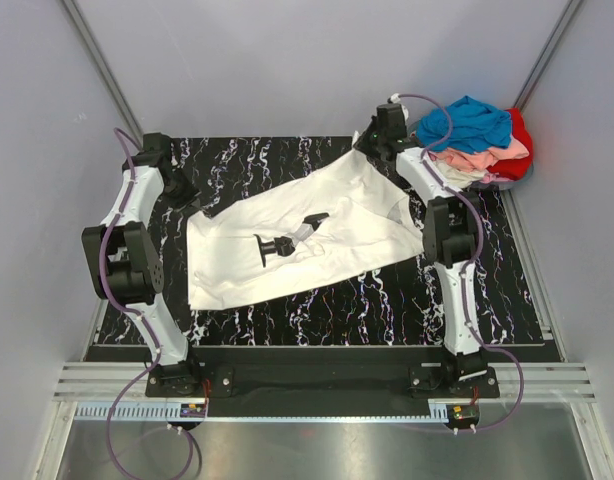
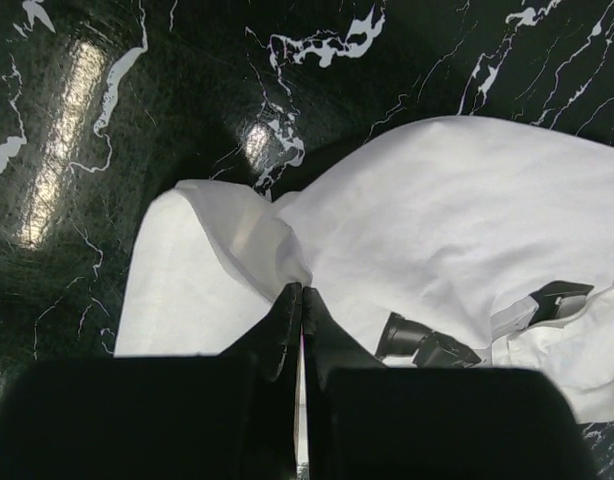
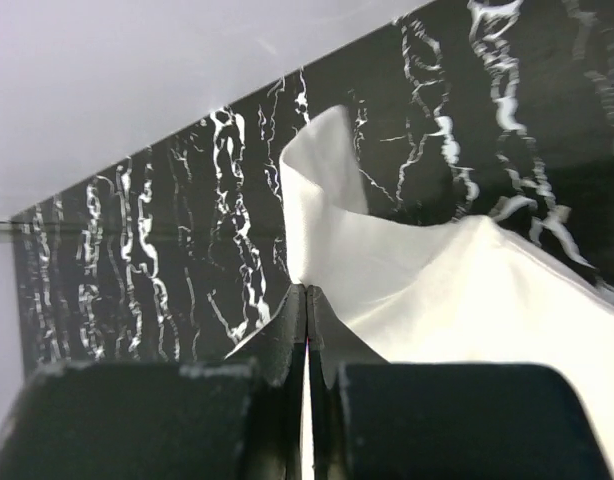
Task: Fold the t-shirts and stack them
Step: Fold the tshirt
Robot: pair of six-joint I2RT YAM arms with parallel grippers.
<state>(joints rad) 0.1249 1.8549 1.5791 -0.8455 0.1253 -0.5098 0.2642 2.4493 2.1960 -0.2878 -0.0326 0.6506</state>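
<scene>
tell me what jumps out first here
A cream-white cotton t-shirt lies spread on the black marbled table, its far edge pinched by the left fingers and right fingers. A small black gadget rests on it; a heap of blue, pink and red tees fills the far right corner.

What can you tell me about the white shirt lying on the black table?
The white t-shirt looks like soft, thin cotton, plain and wrinkled. It lies spread slantwise across the black marbled table, mostly flat. Its far edge is pinched up in two places: the left gripper and right gripper are each shut on it. A small black object rests on its middle.
</scene>
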